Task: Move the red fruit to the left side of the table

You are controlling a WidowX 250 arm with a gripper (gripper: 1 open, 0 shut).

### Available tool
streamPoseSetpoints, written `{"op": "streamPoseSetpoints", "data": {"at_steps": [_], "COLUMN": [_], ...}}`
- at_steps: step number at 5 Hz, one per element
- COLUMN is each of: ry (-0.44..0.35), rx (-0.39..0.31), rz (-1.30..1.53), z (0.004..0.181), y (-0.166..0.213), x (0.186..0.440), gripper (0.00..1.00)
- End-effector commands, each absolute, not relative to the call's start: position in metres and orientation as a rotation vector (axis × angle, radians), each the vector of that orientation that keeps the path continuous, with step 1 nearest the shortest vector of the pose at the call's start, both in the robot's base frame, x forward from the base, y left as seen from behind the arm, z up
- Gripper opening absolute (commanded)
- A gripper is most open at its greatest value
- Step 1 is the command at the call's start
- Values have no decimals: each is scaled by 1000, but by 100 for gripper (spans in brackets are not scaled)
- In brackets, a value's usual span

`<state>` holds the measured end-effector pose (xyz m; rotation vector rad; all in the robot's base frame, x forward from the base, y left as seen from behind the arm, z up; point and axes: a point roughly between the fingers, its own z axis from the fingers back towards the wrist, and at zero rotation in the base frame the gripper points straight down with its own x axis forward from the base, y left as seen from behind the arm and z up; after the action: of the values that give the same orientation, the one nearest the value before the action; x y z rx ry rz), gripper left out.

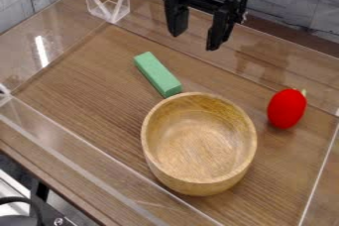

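The red fruit [286, 108] is a small glossy rounded piece lying on the brown wood-grain table [93, 81], near its right edge. My gripper [196, 30] hangs above the far middle of the table, pointing down. Its two black fingers stand apart with nothing between them, so it is open. The fruit lies well to the right of the gripper and nearer the camera, untouched.
A round light wooden bowl [200, 142] sits in front of the fruit's left side, empty. A green rectangular block [157, 73] lies left of centre. Low clear acrylic walls [106, 4] edge the tabletop.
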<state>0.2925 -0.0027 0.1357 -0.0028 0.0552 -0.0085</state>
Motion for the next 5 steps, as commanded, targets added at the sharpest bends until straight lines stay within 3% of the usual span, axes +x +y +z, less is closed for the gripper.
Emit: {"op": "streamPoseSetpoints", "data": {"at_steps": [1,3,5], "ry": [77,52,10], "rx": [-10,-14,-17], "rz": [-20,-119,-185], "z": [125,107,89], "y": [-11,-77,-118], "x": [293,315,332], "gripper": [100,100,100]}}
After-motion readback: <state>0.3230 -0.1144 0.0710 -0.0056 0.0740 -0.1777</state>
